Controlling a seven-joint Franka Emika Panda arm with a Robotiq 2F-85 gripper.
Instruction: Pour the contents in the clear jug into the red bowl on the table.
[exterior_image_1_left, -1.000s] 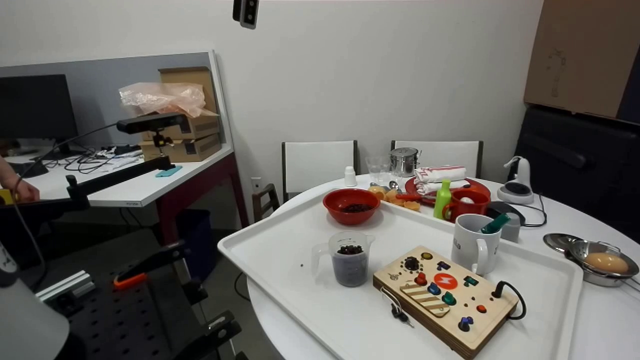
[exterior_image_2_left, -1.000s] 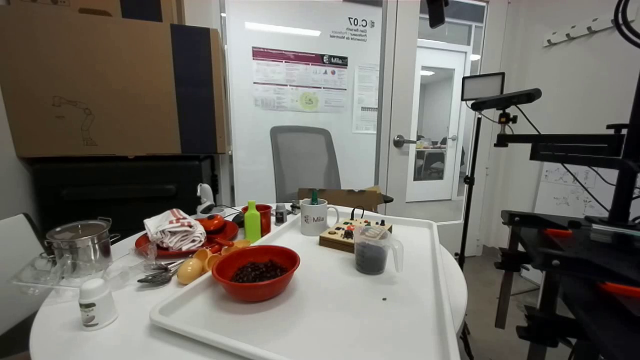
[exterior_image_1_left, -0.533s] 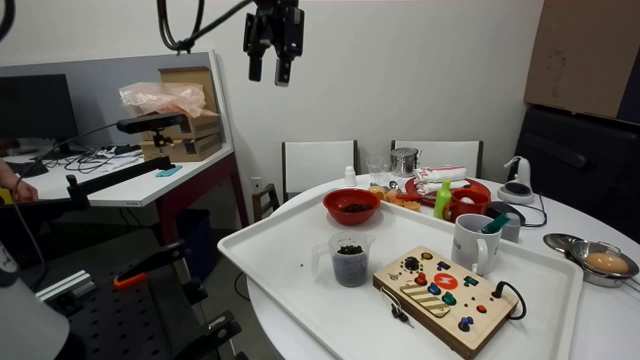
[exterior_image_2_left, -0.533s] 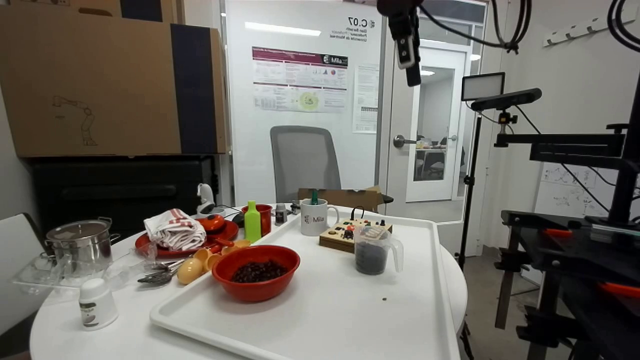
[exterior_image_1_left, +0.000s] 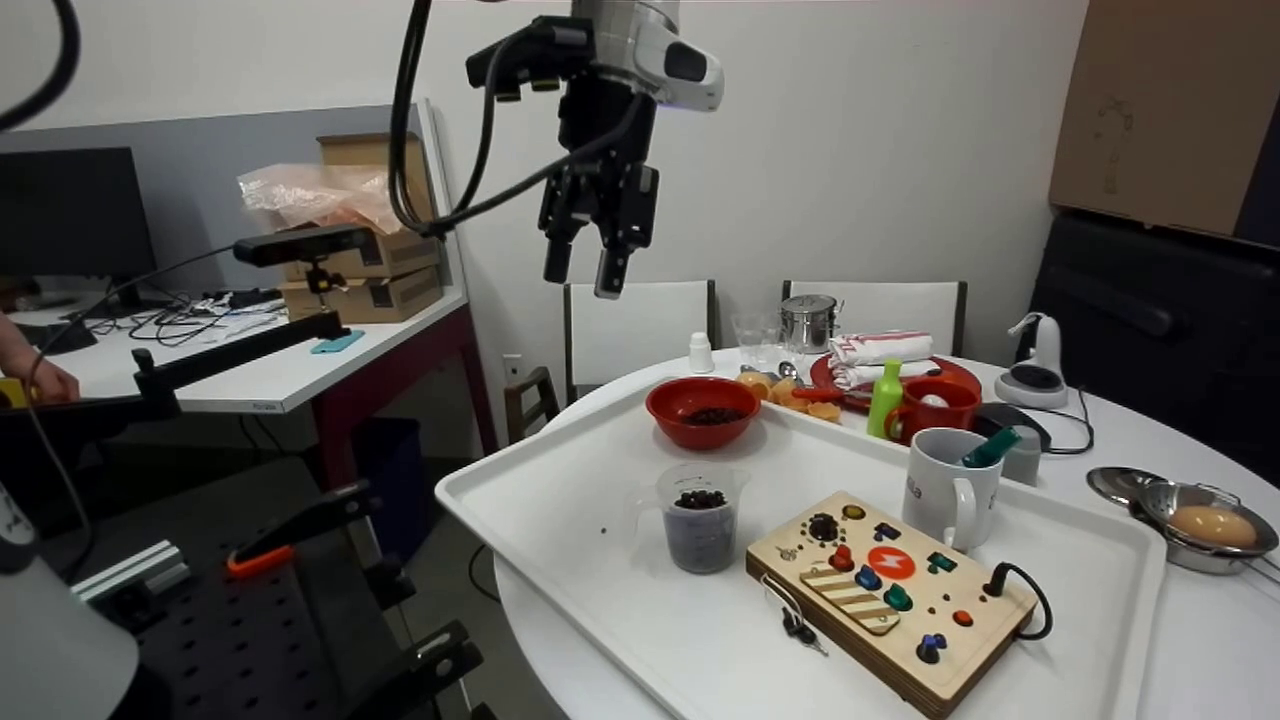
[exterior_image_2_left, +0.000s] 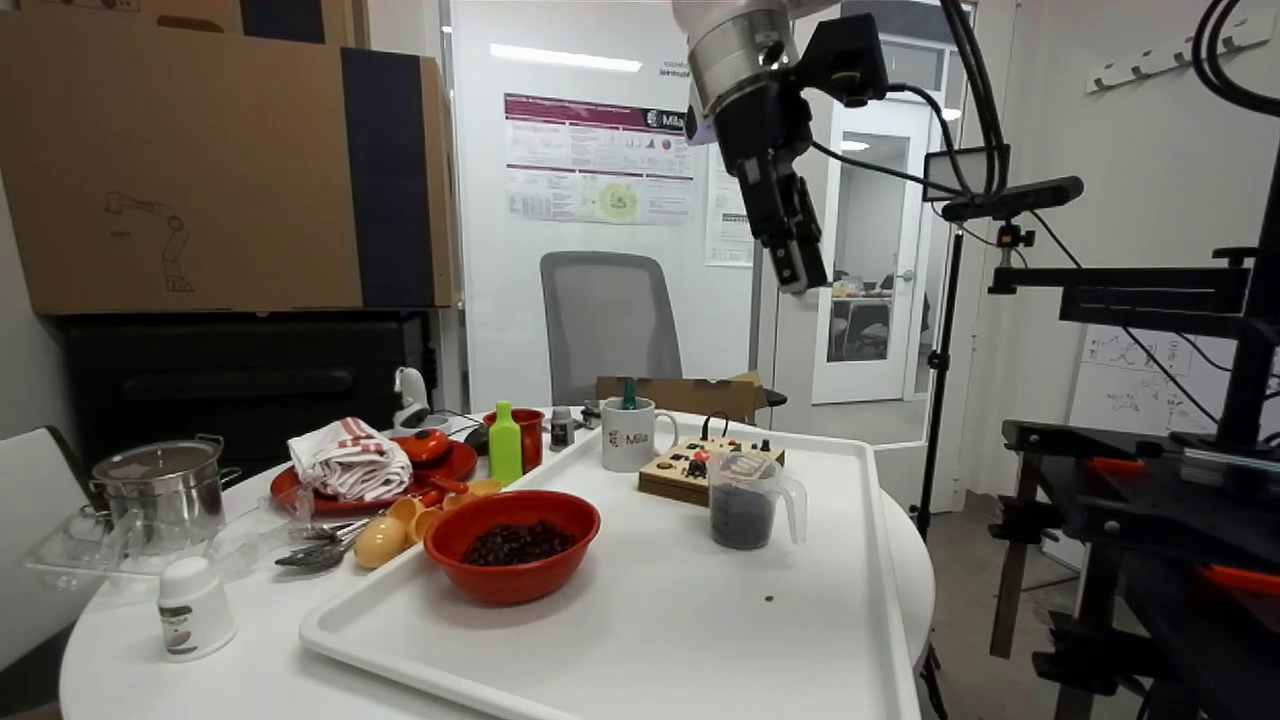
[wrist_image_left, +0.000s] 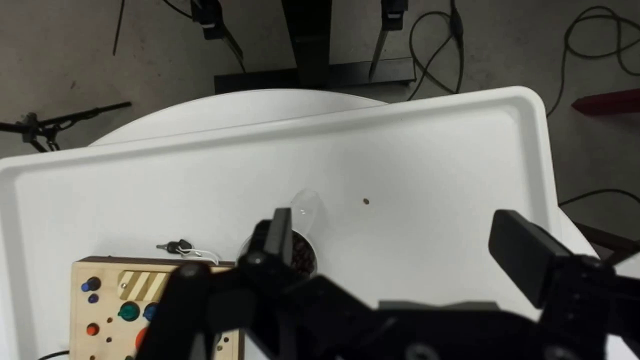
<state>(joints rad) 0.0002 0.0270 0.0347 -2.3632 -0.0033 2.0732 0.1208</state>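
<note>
Jug (exterior_image_1_left: 702, 545) stood upright, ungrasped, loaded with dark beans (exterior_image_1_left: 700, 499) | bowl (exterior_image_2_left: 515, 582) held some too | tool (exterior_image_1_left: 583, 282) spread, empty | grasp, carry, pour apparently remained

The tray (exterior_image_1_left: 580, 500) lies on the table (exterior_image_1_left: 1220, 640). On it, in an exterior view, the jug (exterior_image_1_left: 703, 540) stands before the bowl (exterior_image_1_left: 697, 437) and left of the button box (exterior_image_1_left: 892, 563), the mug (exterior_image_1_left: 932, 497) behind that box. Beans (exterior_image_1_left: 700, 499) lie in jug and bowl.
</note>
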